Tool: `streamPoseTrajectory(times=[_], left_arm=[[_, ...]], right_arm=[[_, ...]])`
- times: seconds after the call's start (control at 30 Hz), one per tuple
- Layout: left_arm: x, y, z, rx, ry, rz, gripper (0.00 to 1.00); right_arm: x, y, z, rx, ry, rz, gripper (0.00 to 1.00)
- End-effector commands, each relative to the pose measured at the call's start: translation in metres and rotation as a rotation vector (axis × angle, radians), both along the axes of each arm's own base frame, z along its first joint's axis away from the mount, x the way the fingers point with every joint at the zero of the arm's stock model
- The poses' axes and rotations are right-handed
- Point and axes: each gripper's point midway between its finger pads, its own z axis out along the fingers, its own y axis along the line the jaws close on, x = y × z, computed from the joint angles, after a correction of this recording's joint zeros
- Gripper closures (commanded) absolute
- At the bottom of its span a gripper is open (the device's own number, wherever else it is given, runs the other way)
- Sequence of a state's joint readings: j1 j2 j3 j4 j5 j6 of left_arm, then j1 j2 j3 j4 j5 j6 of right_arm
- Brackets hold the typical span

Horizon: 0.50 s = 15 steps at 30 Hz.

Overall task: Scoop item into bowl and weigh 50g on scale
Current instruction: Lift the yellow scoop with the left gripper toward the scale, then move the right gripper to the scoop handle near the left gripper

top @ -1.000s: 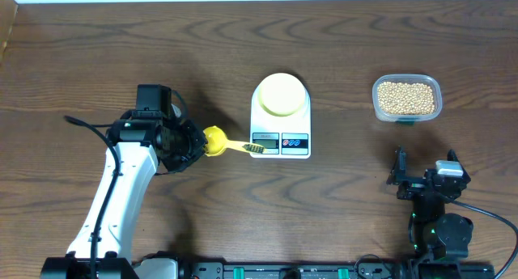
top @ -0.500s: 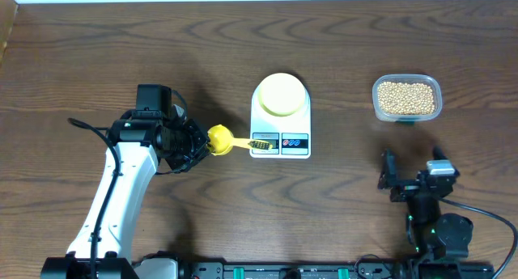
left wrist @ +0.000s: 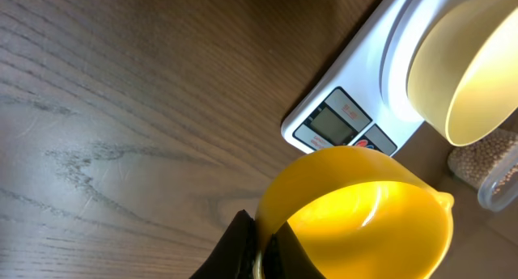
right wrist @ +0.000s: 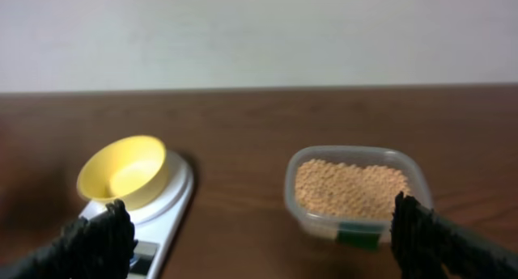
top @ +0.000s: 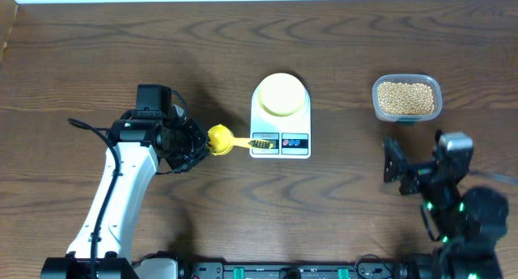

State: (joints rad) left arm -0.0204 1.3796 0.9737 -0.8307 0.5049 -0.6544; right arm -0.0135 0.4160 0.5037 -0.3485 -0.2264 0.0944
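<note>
A clear plastic tub (top: 407,99) sits toward the right edge of the wooden table (top: 97,52), filled nearly to its rim with small tan beans (top: 406,98). Well apart from it, about midway between the table's left and right edges, the white scale (top: 304,125) carries the pale yellow bowl (top: 282,94) on the rear part of its top. The bowl is upright and has nothing in it, and the display and two buttons face the near edge. The left gripper (top: 197,144) is clamped tight on a yellow scoop (top: 217,139), gripping it at the cup end. The cup is empty and hangs just left of the scale. Its handle reaches over the scale's front left corner by the display; whether it touches there cannot be told. The right gripper (right wrist: 261,222) stands spread to its widest and holds nothing, about midway between the table's near and far edges, with the tub beyond it and its fingers (right wrist: 97,243) apart from everything.
</note>
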Motion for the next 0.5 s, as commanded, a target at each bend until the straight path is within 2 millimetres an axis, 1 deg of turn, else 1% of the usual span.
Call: streamPoseTrajectory(times=[0.0,0.07,0.13,0.17,0.27,0.37,0.47], left_arm=[[-0.002,-0.001,0.001,-0.011,-0.002,-0.001,0.93],[-0.002,-0.001,0.001,-0.011,-0.002,-0.001,0.93],[-0.002,-0.001,0.001,-0.011,-0.001,-0.001,0.93],[-0.002,-0.001,0.001,-0.011,-0.001,-0.001,0.93],[-0.002,-0.001,0.001,-0.011,-0.002,-0.001,0.93],[-0.002,-0.001,0.001,-0.011,-0.001,-0.001,0.93],[-0.002,-0.001,0.001,-0.011,-0.002,-0.001,0.93]], right_arm=[[0.010,0.023,0.006,0.056,0.087,0.127,0.01],[0.017,0.036,0.005,0.085,0.142,0.200,0.01],[0.022,0.053,0.003,0.128,0.187,0.302,0.01],[0.023,0.064,0.003,0.159,0.205,0.377,0.01],[0.023,0.088,0.005,0.243,0.217,0.543,0.01],[0.031,0.097,0.007,0.314,0.230,0.604,0.01],[0.043,0.098,0.008,0.446,0.288,0.565,0.01]])
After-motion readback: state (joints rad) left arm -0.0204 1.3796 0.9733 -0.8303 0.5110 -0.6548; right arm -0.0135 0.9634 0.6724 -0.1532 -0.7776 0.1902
